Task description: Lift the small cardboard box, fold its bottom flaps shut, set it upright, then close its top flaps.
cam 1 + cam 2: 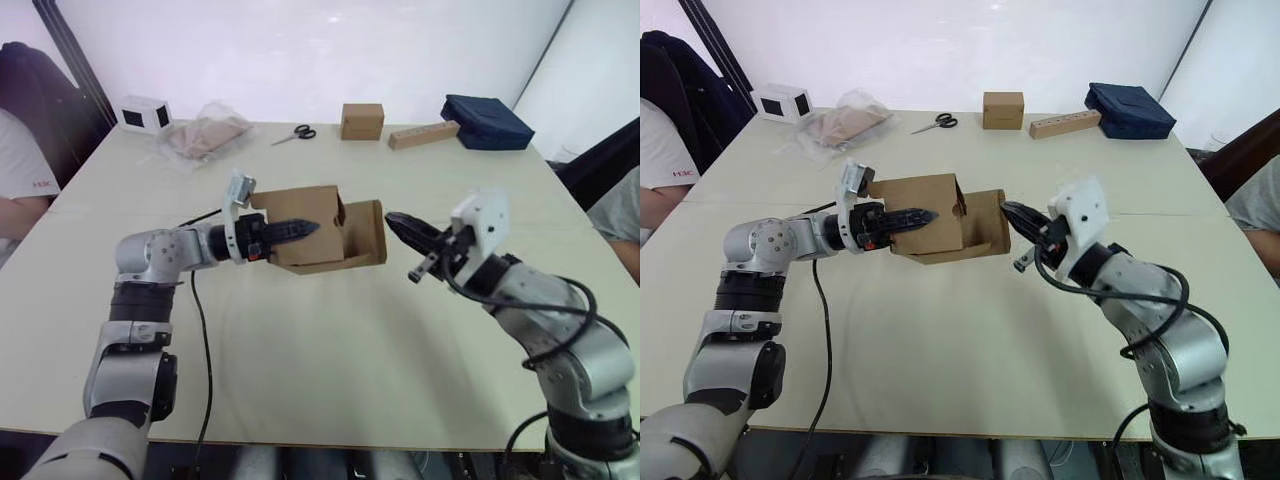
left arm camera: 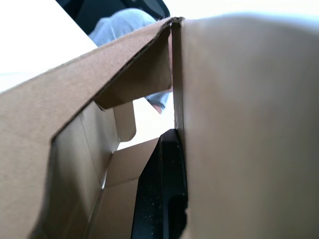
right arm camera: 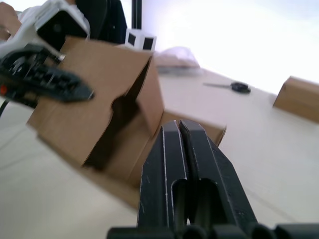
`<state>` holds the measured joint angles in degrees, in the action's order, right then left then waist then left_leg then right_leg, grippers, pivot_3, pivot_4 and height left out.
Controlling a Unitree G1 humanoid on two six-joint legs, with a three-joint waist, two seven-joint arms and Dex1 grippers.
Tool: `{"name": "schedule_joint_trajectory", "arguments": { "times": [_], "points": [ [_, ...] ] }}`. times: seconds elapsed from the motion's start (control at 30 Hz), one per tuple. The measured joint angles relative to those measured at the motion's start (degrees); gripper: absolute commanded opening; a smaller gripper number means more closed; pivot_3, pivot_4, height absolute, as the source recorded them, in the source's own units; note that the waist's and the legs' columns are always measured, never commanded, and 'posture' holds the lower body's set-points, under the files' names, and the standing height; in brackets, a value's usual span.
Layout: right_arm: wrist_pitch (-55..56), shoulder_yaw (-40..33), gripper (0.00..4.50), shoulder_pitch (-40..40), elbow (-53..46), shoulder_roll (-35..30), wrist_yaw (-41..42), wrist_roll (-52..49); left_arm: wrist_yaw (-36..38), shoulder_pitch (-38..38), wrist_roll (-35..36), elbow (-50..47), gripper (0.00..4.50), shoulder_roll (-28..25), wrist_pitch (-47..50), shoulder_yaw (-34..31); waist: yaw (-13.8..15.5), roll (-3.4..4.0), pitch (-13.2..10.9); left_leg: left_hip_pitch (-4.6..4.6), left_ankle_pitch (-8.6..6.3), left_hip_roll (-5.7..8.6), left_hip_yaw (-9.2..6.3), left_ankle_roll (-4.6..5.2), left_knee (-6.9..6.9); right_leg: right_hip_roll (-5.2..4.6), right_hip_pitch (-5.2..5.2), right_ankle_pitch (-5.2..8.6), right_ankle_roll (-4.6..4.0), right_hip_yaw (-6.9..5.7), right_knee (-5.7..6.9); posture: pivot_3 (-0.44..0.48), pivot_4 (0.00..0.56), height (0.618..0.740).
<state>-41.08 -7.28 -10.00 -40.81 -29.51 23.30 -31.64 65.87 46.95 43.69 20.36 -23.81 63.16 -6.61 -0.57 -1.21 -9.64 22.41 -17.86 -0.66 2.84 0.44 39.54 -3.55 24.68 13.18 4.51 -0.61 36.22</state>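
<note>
My left gripper (image 1: 908, 216) pinches one wall of the box (image 1: 930, 215), holding it above the table (image 1: 940, 340) so its flaps hang free. My right gripper (image 1: 1018, 219), fingers together, is moving beside a flap to push it.

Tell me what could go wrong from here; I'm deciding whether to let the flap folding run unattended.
The left gripper holds the small cardboard box by just one wall, one finger inside, so a push may twist it or pull it free. The right gripper, shut, points at a hanging flap; a poke off the hinge line might crease that flap or shove the whole box sideways.
</note>
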Motion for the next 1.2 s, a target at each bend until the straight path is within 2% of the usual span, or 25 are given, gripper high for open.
{"name": "schedule_joint_trajectory", "arguments": {
  "times": [0.1,0.3,0.6,0.8,1.1,1.2],
  "points": [
    [-0.5,0.7,0.0,4.5,-1.3,1.1,-1.1,-0.1,-0.1,0.0,0.4,0.3,0.01,0.2,0.0,-1.1,-0.2,0.0,0.0,-0.02,0.0,0.01,0.08,0.0,0.01,0.0,0.0,0.0,-0.01,0.01,0.0,0.0,0.15,0.74],
    [0.9,3.9,0.0,6.6,-1.4,2.6,-2.6,1.8,-0.5,0.0,0.8,0.3,0.01,0.3,0.4,-1.2,-0.1,0.0,0.0,-0.06,0.0,0.0,0.05,-0.01,0.03,0.06,-0.02,0.0,-0.01,0.03,0.0,0.0,0.15,0.74],
    [5.5,11.1,0.0,-0.6,6.0,2.4,2.0,6.4,-2.2,0.0,3.3,-1.9,0.01,1.0,3.8,-1.4,-0.1,0.0,0.0,-0.05,0.01,0.0,0.05,-0.01,0.03,0.06,-0.02,0.0,0.0,0.03,-0.02,0.0,0.15,0.74],
    [6.9,13.3,0.0,-3.4,8.2,3.4,3.5,7.9,-3.2,0.0,4.0,-2.5,0.01,1.3,4.3,-1.5,-0.1,0.0,0.0,-0.04,0.0,0.0,0.06,-0.01,0.03,0.04,-0.02,0.0,0.0,0.03,-0.02,0.0,0.15,0.74],
    [7.2,13.9,0.0,-3.8,8.4,4.1,4.4,8.4,-4.2,-0.5,4.8,-3.7,0.01,1.4,5.2,-1.5,-0.1,0.0,0.0,-0.04,0.01,0.01,0.06,-0.01,0.03,0.03,-0.02,0.0,0.0,0.03,-0.02,0.0,0.15,0.74],
    [6.3,11.1,0.0,-2.6,6.1,2.8,4.6,7.1,-4.4,-0.8,5.4,-3.9,0.01,1.6,5.2,-1.5,0.0,0.0,0.0,-0.02,0.01,0.01,0.05,-0.01,0.03,0.02,-0.02,0.0,0.0,0.03,-0.02,0.0,0.15,0.74]
  ]
}}
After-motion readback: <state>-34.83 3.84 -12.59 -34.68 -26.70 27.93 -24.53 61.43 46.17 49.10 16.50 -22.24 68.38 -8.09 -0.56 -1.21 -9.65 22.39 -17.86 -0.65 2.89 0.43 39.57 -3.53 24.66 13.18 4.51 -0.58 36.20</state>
